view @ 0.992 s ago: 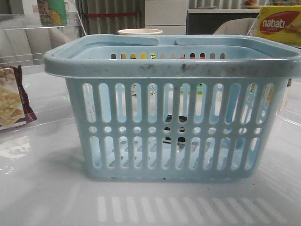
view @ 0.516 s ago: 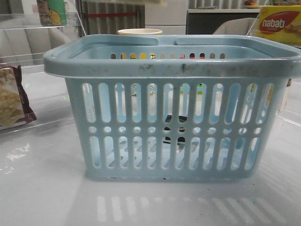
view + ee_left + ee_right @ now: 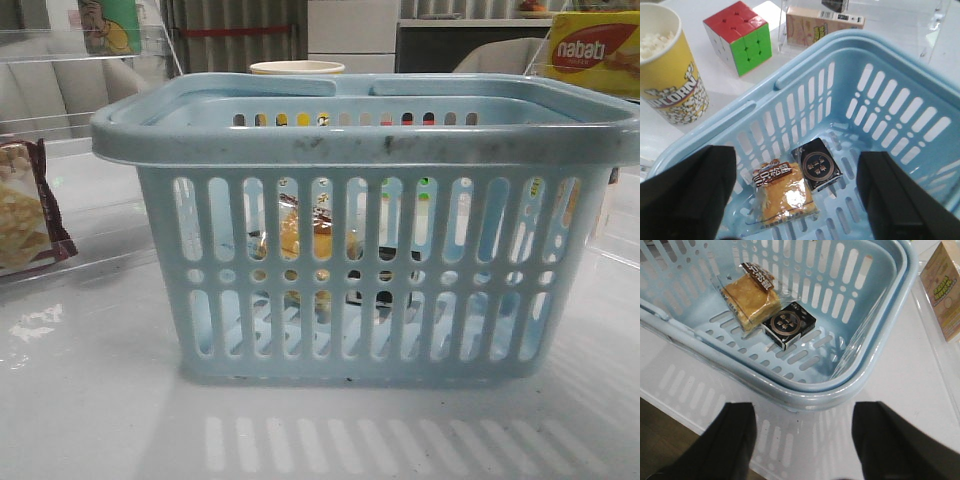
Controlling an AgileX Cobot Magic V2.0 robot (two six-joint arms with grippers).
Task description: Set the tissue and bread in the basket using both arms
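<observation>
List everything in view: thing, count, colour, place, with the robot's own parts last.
basket: one, light blue, centre of the table.
bread: one, golden-brown in clear wrapper, on the basket floor.
tissue: one, black pack, on the basket floor beside the bread.
popcorn cup: one, yellow, outside the basket, behind it in the front view.
puzzle cube: one, red, green and white, on the table near the popcorn cup.
cracker packet: one, maroon-edged, left of the basket.
wafer box: one, yellow and red, far right.
carton: one, beige with green print, outside the basket.
left claw: black, open over the basket.
right claw: black, open, outside the basket's rim.
</observation>
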